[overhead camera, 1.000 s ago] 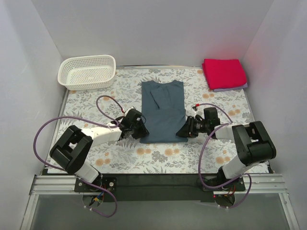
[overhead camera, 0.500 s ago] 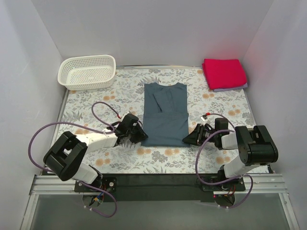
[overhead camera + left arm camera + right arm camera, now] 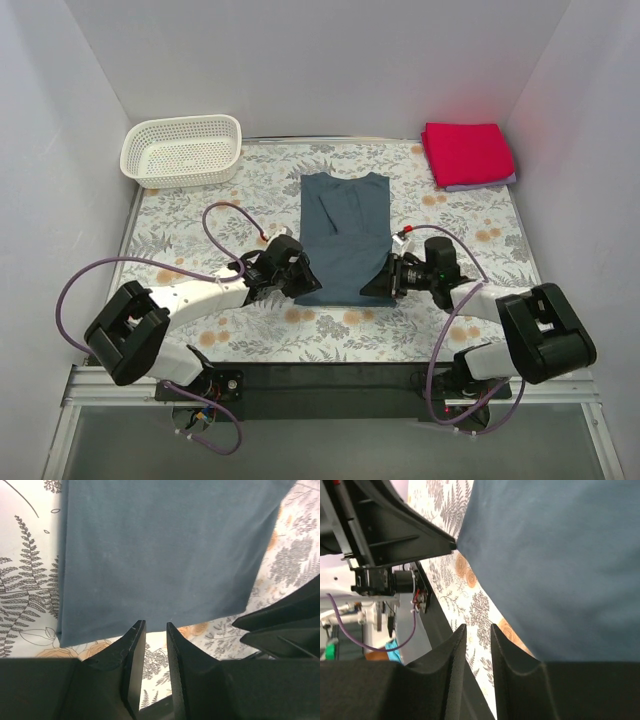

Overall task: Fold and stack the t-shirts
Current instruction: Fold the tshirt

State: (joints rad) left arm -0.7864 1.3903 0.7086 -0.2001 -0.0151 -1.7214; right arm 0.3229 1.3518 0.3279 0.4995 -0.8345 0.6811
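Left claw (image 3: 155,625) sits low at the near hem of the slate blue-grey t-shirt (image 3: 345,235). Its jaws are drawn narrow, with just a slit of floral worktop (image 3: 200,210) showing between them and no cloth in the gap. The fingertips are right at the hem edge, close to the shirt's near left corner.

Over to the right claw (image 3: 477,626), and it's the same story: jaws narrow, a strip of patterned worktop between them, nothing gripped. It's just beside the shirt's near right corner, with the cloth edge running off to one side of the fingers.

So that's two claws, one at each near corner, pointing in towards each other across the hem.

Count the shirts and there are three. The blue-grey one lies flat mid-worktop as a long strip, long axis running near to far, neck end far and hem near. The red t-shirt (image 3: 467,150) is folded square in the far right corner. It rests on the pale lavender t-shirt (image 3: 480,184), which peeks out along the near edge.

One white lattice basket (image 3: 150,160) stands in the far left corner, well apart from the shirts.

No readable writing or labels anywhere.
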